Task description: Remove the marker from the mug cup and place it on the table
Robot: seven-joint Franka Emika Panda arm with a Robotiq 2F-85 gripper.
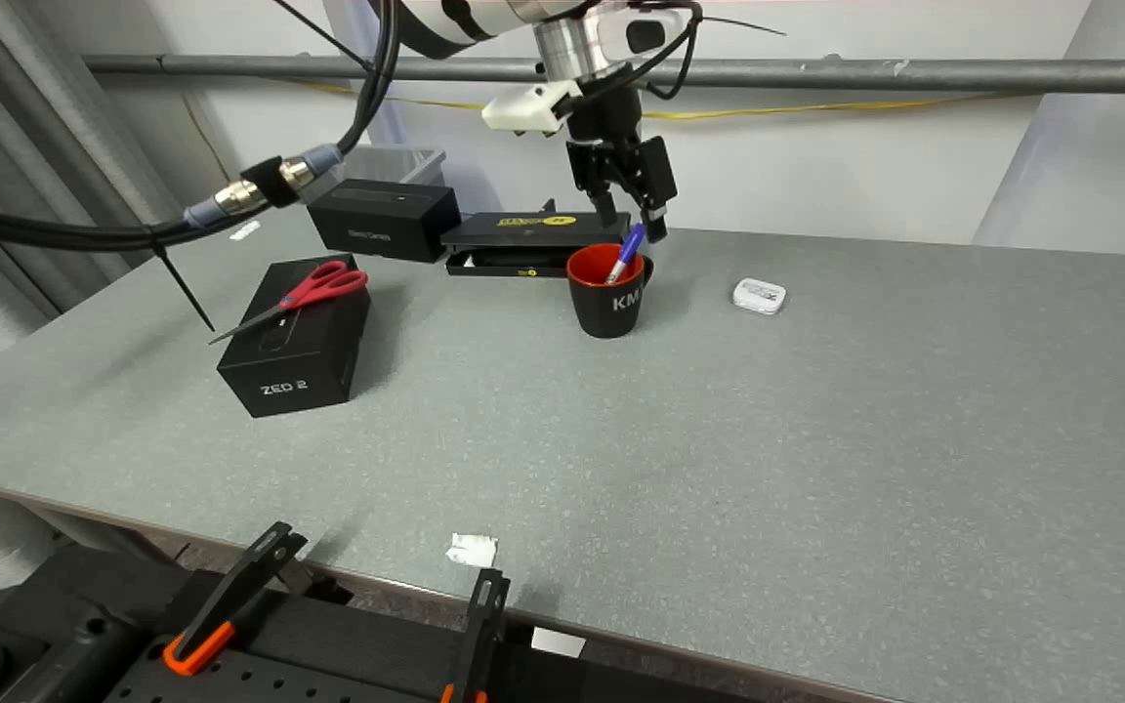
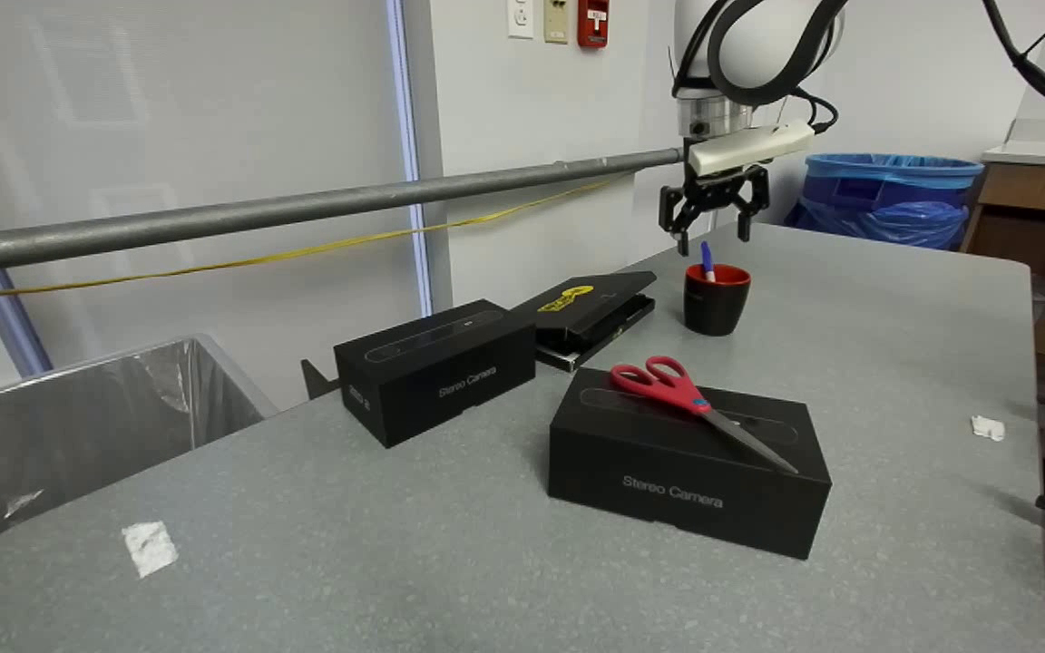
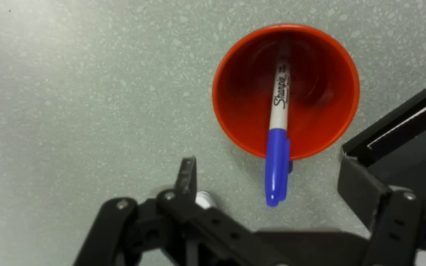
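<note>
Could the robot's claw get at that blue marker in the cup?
Probably yes: the gripper stands open above the mug, the marker pokes up out of it, and nothing visible blocks the way between them.

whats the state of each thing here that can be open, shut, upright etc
Round black mug with red interior: upright
Thin blue-and-white marker: capped, leaning in the mug, cap sticking out
Black two-finger gripper: open, empty
Red-handled metal scissors: lying flat, blades look closed
Black rectangular box beneath scissors: shut
Other black rectangular box: shut
Flat black box with yellow print: lid partly open
</note>
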